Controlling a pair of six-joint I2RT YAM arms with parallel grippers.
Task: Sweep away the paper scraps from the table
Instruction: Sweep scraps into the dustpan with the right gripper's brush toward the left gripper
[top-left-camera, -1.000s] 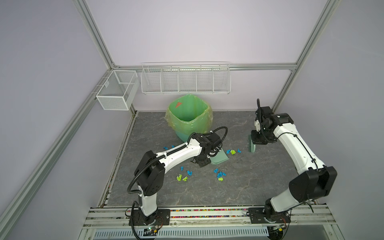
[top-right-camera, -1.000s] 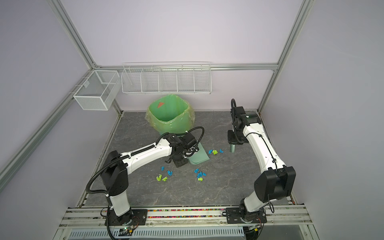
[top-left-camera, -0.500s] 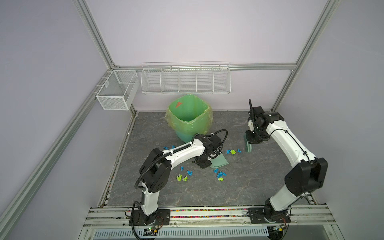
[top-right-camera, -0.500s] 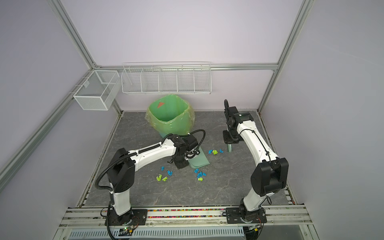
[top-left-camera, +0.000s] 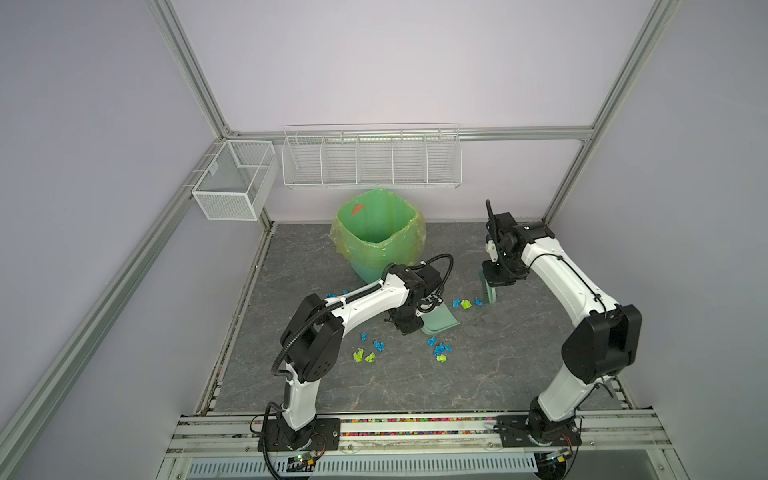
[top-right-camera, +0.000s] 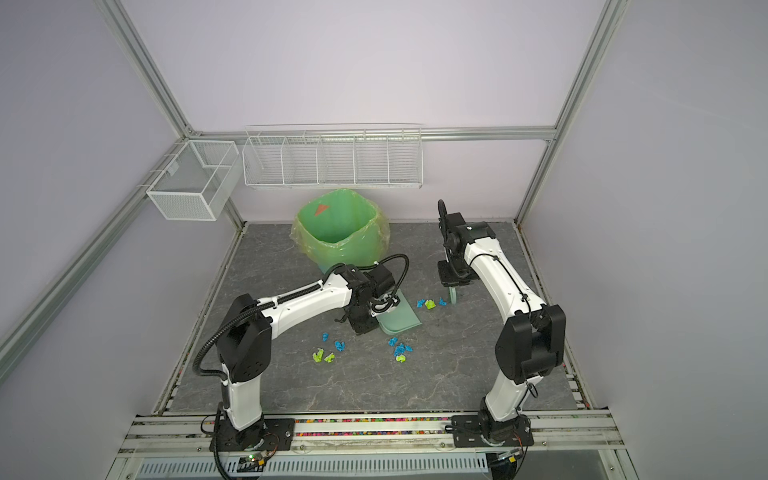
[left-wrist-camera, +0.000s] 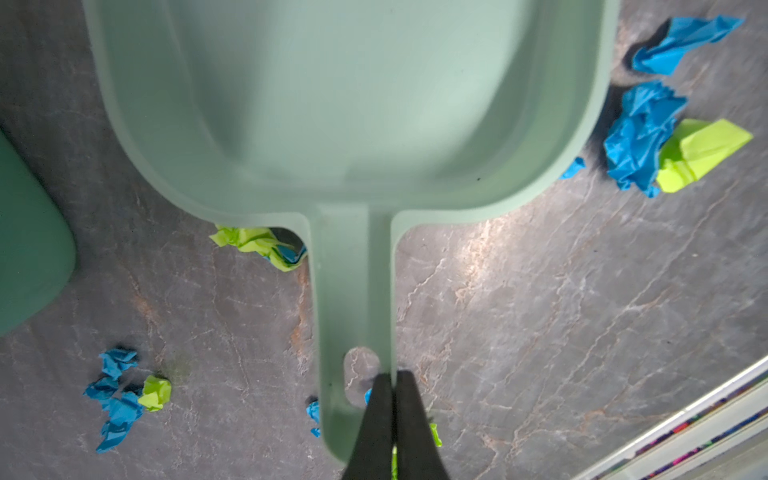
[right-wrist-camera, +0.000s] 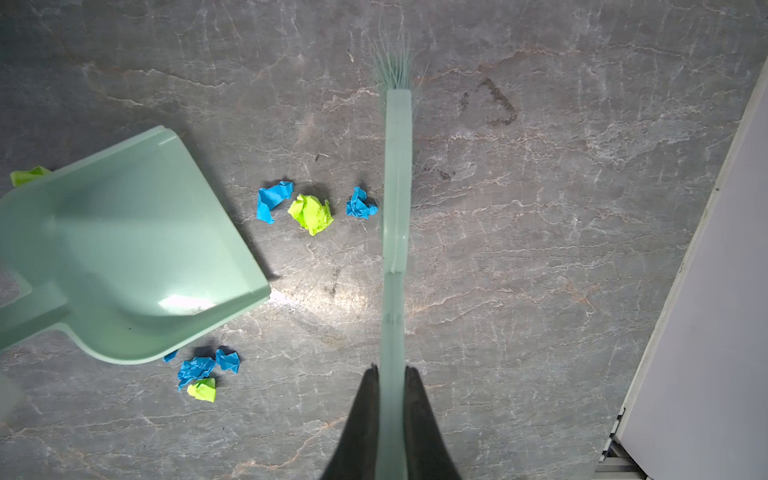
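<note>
As both top views show, the left gripper (top-left-camera: 411, 329) is clamped on the dustpan (top-left-camera: 440, 326) handle and the right gripper (top-left-camera: 492, 286) on the brush (top-left-camera: 490, 296), with three paper scraps (top-left-camera: 466, 304) on the table (top-left-camera: 498, 374) between the tools; more lie around the left gripper. In the left wrist view the jaws pinch the handle's edge beside its hole, scraps on either side of the dustpan. In the right wrist view the jaws squeeze the brush handle, with the three scraps just beside the brush.
</note>
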